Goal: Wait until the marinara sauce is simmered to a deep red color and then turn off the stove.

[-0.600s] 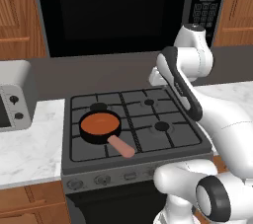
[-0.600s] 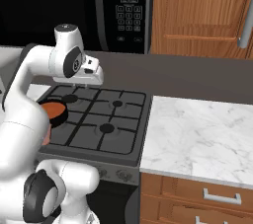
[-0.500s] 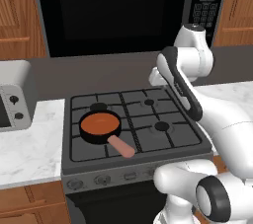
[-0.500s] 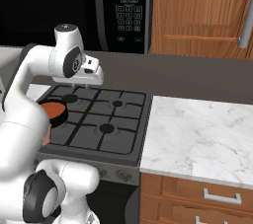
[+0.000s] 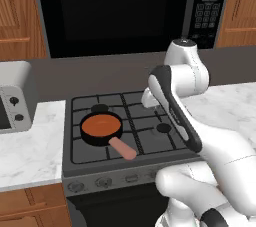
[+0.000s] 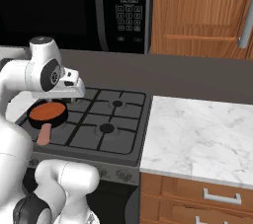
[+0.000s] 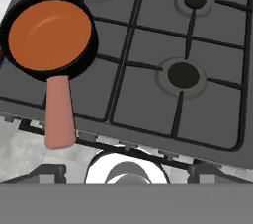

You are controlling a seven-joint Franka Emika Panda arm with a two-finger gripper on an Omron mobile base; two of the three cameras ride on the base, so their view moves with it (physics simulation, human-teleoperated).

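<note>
**Sauce sitting orange-red, arm moving above the stove**

The marinara sauce (image 5: 101, 125) sits in its black pan (image 7: 87, 55) on the stove's (image 5: 150, 141) front-left burner, pink handle (image 7: 59, 112) poking toward the knobs (image 5: 103, 183). The gripper (image 6: 73, 90) hangs over the grates with its jaws spread wide and nothing between them. Microwave (image 6: 126, 8) behind, toaster oven (image 5: 12, 106) off left.

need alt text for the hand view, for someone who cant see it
Looking down on a dark four-burner stove, a small black pan of orange-red sauce sits on one burner at upper left, its pink handle pointing toward the stove's front edge. The other three burners are bare.
</note>
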